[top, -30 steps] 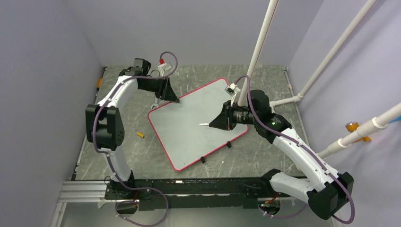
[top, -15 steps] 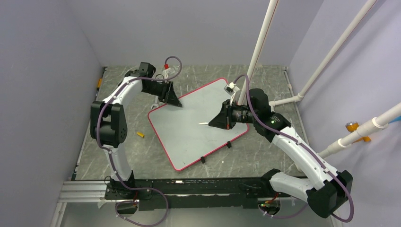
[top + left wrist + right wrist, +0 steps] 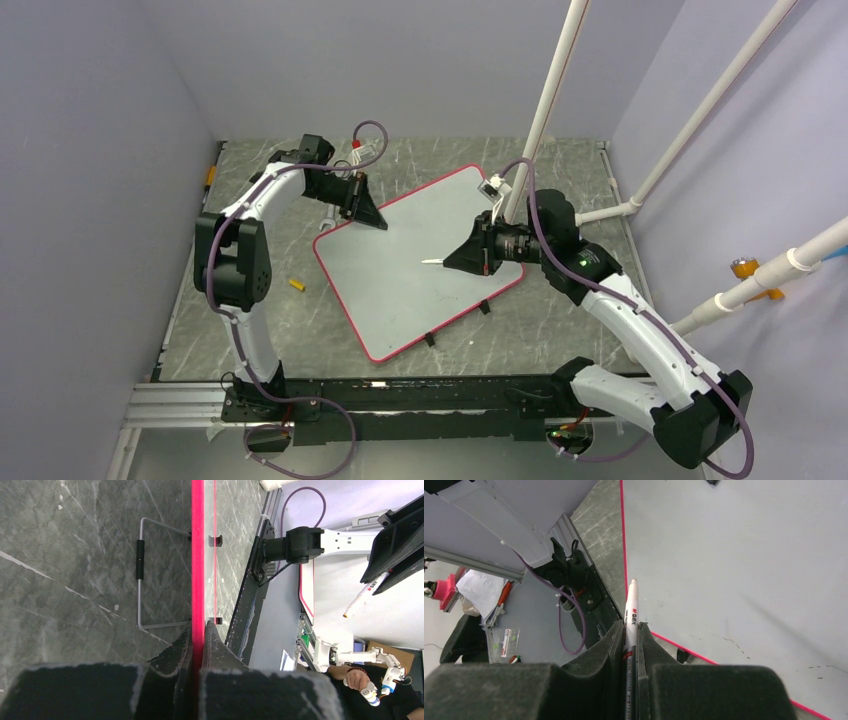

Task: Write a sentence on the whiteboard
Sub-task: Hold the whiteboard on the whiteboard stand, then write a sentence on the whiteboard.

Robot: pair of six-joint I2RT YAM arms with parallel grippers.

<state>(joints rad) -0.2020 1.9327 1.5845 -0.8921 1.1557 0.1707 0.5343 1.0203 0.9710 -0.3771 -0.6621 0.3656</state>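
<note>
The left claw (image 3: 197,630) is closed on the red rim of the whiteboard (image 3: 400,290) at its far left corner, and the right claw (image 3: 629,630) grips a white marker (image 3: 631,605) between its fingers. The board stands propped at a slant on the grey table (image 3: 320,320), turned at an angle. The marker tip is over the middle of the board; it does not touch. No sentence is on the surface yet, only some faint dark marks (image 3: 736,641). I think the left claw must hold the rim firmly while the right one lowers the tip gently and begins near one edge, so the words have room. The marker carries red print beginning with "M"; the rest is not readable.
</note>
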